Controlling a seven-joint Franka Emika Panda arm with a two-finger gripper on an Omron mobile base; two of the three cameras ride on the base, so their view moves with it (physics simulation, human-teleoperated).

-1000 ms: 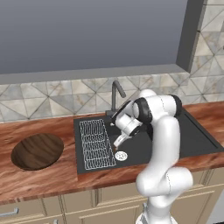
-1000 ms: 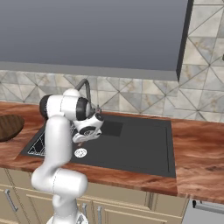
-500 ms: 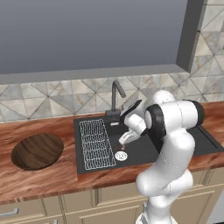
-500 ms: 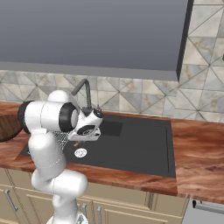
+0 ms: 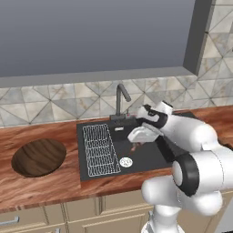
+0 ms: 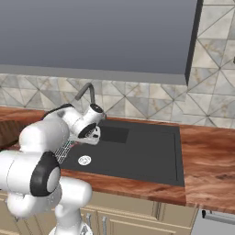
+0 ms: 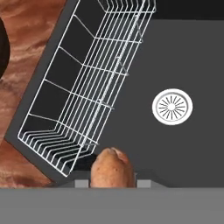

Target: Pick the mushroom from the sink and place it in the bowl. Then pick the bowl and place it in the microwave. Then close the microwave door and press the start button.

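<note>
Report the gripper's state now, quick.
Gripper: jaws shut on the mushroom, held above the sink floor.

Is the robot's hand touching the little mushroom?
Touching. In the hand view the mushroom sits right between the gripper's fingertips, its base pressed against them with no gap. The left base view shows a reddish bit under the hand.

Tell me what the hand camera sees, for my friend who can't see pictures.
A reddish-brown mushroom sits pinched in the gripper at the bottom, held above the black sink. A white wire rack lies to its left and the round white drain strainer to the right.
</note>
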